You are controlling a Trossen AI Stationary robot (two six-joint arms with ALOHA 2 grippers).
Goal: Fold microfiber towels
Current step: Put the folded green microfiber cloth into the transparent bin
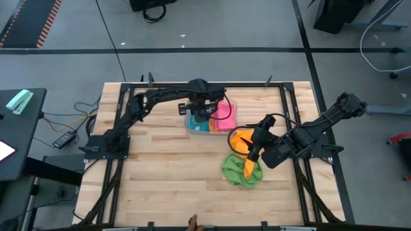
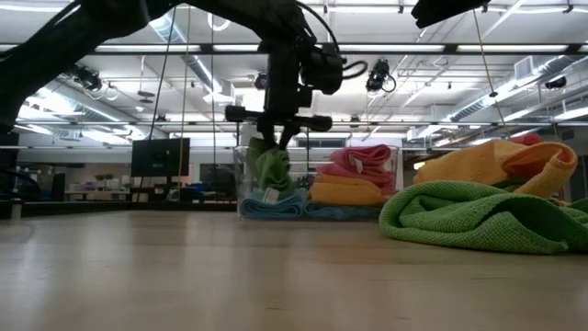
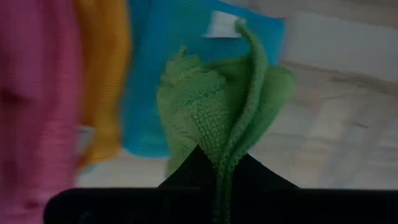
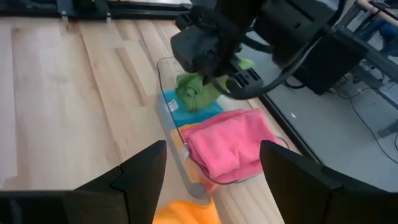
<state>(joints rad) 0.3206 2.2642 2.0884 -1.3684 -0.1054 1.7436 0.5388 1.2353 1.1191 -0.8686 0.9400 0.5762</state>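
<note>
Currently your left end effector (image 2: 271, 147) pinches a folded green towel (image 2: 270, 171) over the tray (image 1: 190, 125); release off-centre and it unfolds. Your right end effector (image 1: 255, 149) waits open beside the tray.

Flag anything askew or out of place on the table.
Two microfiber towels lie unfolded: a crumpled green towel with a rumpled orange towel against it, outside the clear plastic tray. The left gripper holds a bunched small green towel over the tray's blue towel.
</note>
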